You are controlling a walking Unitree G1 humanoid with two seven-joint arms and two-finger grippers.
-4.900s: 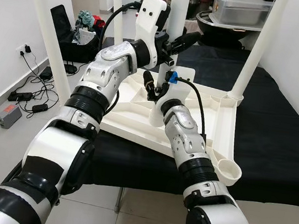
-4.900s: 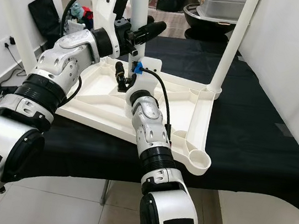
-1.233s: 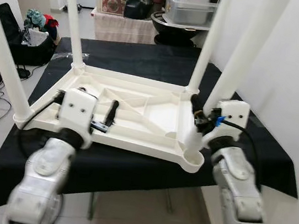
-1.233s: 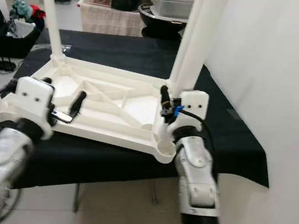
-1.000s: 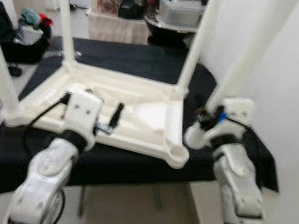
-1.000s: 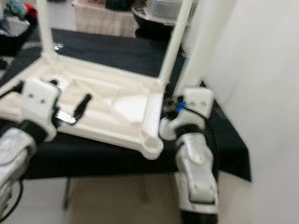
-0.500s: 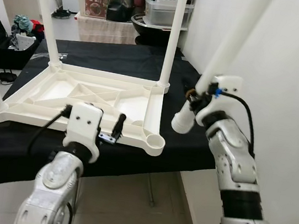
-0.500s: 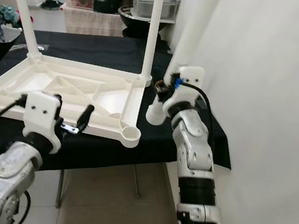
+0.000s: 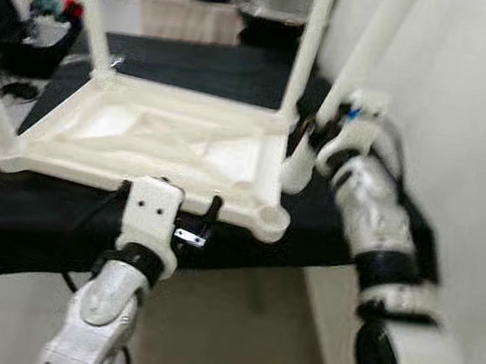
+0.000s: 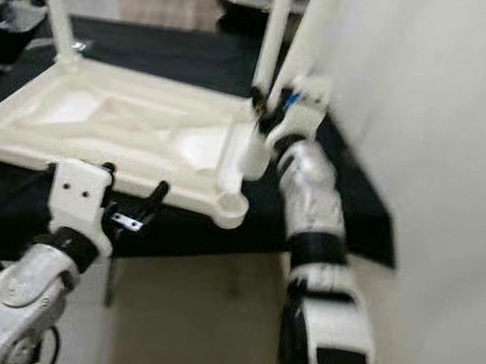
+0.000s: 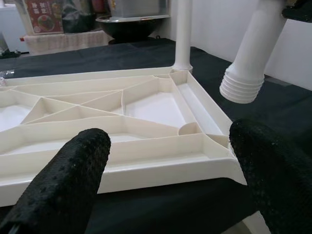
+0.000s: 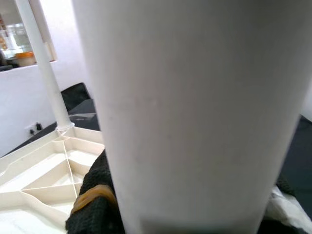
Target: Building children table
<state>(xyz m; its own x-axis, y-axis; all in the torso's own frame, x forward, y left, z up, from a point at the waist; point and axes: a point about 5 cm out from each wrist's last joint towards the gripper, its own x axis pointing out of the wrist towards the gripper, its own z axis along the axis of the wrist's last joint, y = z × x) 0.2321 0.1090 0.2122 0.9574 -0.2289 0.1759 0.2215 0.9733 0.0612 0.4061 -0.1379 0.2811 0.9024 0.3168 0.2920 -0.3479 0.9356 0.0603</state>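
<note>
**Q:** Left eye view — what is laid out?
**A:** It is blurred. A white tabletop (image 9: 155, 133) lies upside down on a table (image 9: 31, 207) draped in black cloth, three legs standing up from its corners. The right gripper (image 9: 314, 138) holds a loose leg (image 9: 359, 63) upright just beside the tabletop's near right corner. The left gripper (image 9: 197, 221) hovers at the tabletop's near edge, jaws apart and empty.

**Q:** Right eye view?
**A:** Same scene. The loose leg's lower end sits just off the empty corner socket (image 10: 232, 206).

**Q:** Left wrist view?
**A:** Two black fingers (image 11: 58, 180) spread wide, nothing between them. Beyond lie the ribbed underside and the leg's threaded end (image 11: 242, 85), above the cloth.

**Q:** Right wrist view?
**A:** The white leg, very close, with jaws closed around it. Behind stands another leg (image 12: 41, 66).
</note>
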